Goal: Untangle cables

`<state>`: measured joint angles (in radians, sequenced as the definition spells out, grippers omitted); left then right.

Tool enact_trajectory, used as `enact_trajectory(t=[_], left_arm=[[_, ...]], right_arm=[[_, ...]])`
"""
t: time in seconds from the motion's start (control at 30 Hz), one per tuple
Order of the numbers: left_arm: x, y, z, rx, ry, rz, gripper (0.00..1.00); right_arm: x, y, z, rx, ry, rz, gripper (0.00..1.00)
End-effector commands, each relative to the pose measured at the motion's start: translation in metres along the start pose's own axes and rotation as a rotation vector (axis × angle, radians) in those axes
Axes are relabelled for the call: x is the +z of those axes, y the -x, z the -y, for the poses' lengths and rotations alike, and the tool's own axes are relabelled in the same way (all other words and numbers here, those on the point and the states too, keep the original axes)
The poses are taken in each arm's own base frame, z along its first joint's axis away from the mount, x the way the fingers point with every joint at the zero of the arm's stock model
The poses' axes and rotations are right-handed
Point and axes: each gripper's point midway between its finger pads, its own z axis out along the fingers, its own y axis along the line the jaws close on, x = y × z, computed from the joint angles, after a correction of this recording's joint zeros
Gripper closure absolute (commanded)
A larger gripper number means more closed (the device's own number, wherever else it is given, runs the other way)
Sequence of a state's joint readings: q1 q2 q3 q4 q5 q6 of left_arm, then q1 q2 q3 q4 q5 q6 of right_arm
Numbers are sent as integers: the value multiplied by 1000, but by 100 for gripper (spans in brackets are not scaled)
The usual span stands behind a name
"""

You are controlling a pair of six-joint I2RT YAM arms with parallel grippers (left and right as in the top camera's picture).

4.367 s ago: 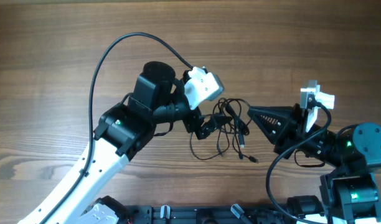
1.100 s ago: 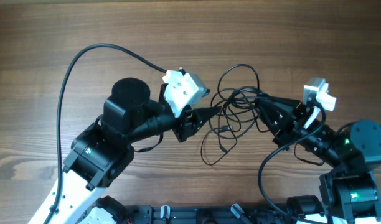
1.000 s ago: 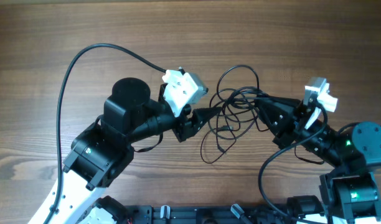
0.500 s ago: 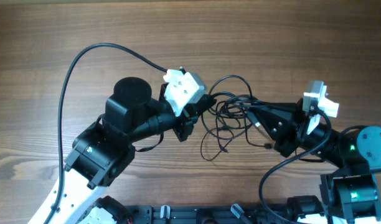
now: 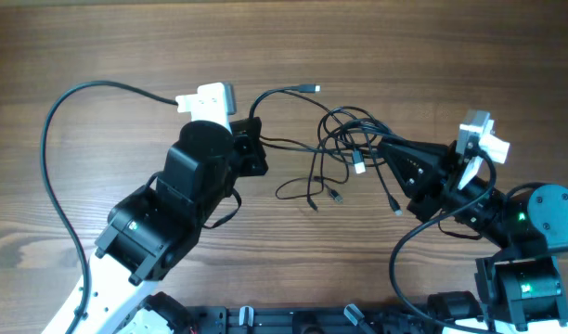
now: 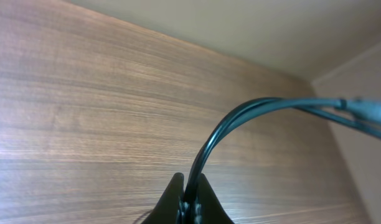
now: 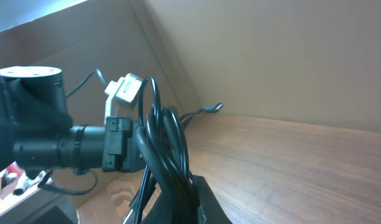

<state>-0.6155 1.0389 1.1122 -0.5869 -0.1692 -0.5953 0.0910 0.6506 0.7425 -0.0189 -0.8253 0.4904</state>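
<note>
Jaws of the left gripper (image 5: 258,148) are pressing together on one doubled strand of the cables (image 5: 344,139), and in the left wrist view that strand is rising from between them and bending off to their right. Beyond these jaws, bare wooden table (image 5: 432,56) is running out to the far edge, giving free room; behind them the left arm (image 5: 173,213) is filling the near side, with its thick black cable (image 5: 50,148) arching wide to the outside.

Between the two sets of jaws the cables are hanging as a loose snarl of loops. One plug end (image 5: 312,89) is sticking out on the far side of the snarl, while others (image 5: 335,197) are dangling on the near side, over the wood.

Jaws of the right gripper (image 5: 381,142) are pinching a bunch of strands at the snarl's right edge; the right wrist view is showing the cords looping up out of them, with the left arm off to the left and a plain beige wall (image 7: 271,56) rising behind the table's edge
</note>
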Motion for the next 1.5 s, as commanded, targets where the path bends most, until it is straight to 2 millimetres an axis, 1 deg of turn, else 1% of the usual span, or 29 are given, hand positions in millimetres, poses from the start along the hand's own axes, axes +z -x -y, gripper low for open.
enact_trajectory(t=[0.0, 0.07, 0.13, 0.17, 0.2, 0.23, 0.27, 0.37, 0.43, 0.5, 0.57, 0.63, 0.7, 0.77, 0.87, 0.93, 1.0, 1.03, 1.17, 1.27, 1.3, 1.33, 1.43, 1.47], left_arm=[[-14, 10, -3, -189, -9, 39, 96], [-19, 6, 8, -240, -69, 3, 96], [-21, 5, 10, -268, -83, -4, 96], [-21, 5, 10, -267, -82, -3, 89], [-21, 5, 10, -267, -82, -3, 69], [-21, 6, 10, -267, -83, -3, 19], [-21, 6, 10, -264, -86, 1, 0], [-22, 11, 14, -257, -104, 18, 0], [-23, 13, 25, -179, -157, 17, 0], [-27, 12, 44, -43, -254, 5, 0], [-37, 1, 74, 219, -435, -23, 0], [-47, -20, 98, 444, -618, -68, 0], [-51, -33, 107, 526, -708, -100, 0], [-55, -39, 112, 546, -759, -119, 0], [-56, -38, 114, 548, -772, -116, 2], [-56, -38, 114, 548, -773, -114, 16], [-56, -38, 114, 548, -773, -113, 36], [-56, -37, 114, 547, -768, -111, 37], [-50, -33, 109, 542, -722, -94, 36], [-50, -31, 109, 543, -718, -84, 36], [-47, -28, 107, 542, -692, -72, 37], [-42, -24, 103, 534, -652, -58, 42], [-27, -6, 83, 410, -483, -16, 35], [-24, 0, 77, 368, -435, -2, 30]], right_arm=[[-4, 15, 8, 12, -73, 69, 96], [-4, 17, 10, 14, -85, 79, 96], [-4, 20, 9, 9, -82, 88, 95], [-4, 21, 9, 20, -79, 92, 96], [-4, 21, 8, 25, -78, 94, 96], [-4, 21, 7, 24, -74, 94, 96], [-4, 21, 7, 24, -70, 91, 96], [-4, 19, 3, 24, -51, 79, 96], [-3, 18, 1, 23, -39, 73, 95], [-3, 17, 1, 26, -34, 71, 96], [-3, 19, -5, 33, -5, 70, 96], [-4, 23, -15, 31, 41, 78, 96], [-4, 26, -23, 21, 80, 82, 96], [-5, 27, -27, 12, 96, 81, 96], [-5, 26, -28, 12, 102, 76, 96], [-5, 25, -28, 13, 105, 74, 96], [-5, 25, -28, 12, 105, 74, 96], [-5, 26, -28, 12, 105, 75, 96], [-5, 25, -28, 12, 105, 74, 96], [-5, 25, -29, 11, 108, 72, 96], [-5, 25, -30, 8, 116, 69, 96], [-5, 25, -31, 7, 119, 69, 95], [-5, 25, -31, 6, 119, 69, 96], [-5, 25, -31, 6, 119, 69, 96]])
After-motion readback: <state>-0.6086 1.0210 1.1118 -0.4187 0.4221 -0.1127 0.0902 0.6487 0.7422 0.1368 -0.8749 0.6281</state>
